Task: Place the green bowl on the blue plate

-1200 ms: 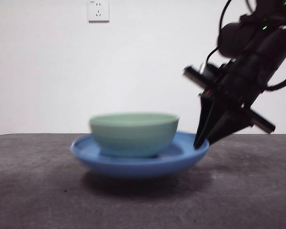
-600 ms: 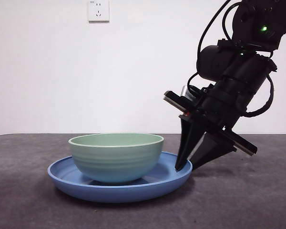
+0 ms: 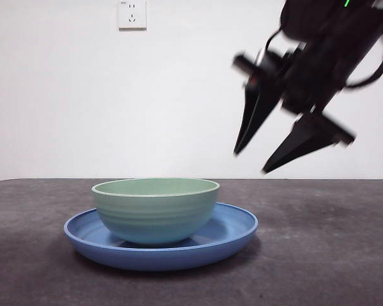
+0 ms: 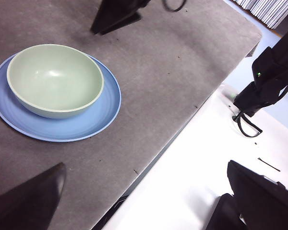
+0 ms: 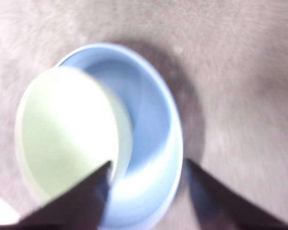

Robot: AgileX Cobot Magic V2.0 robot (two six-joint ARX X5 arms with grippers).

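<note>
The bowl (image 3: 155, 211) sat upright inside the plate (image 3: 161, 247) on the counter (image 3: 325, 255), as it had half a second before. The right end effector (image 3: 250, 163), which had been low beside the plate's rim, had risen well above it, jaws spread apart and holding nothing. The left end effector (image 4: 144, 196) waited off to the side, jaws wide apart.

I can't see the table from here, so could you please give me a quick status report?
Right claw open, empty, in the air above the blue plate. Left claw open, off to the side. Green bowl sits on the plate. Nothing in the way.
</note>
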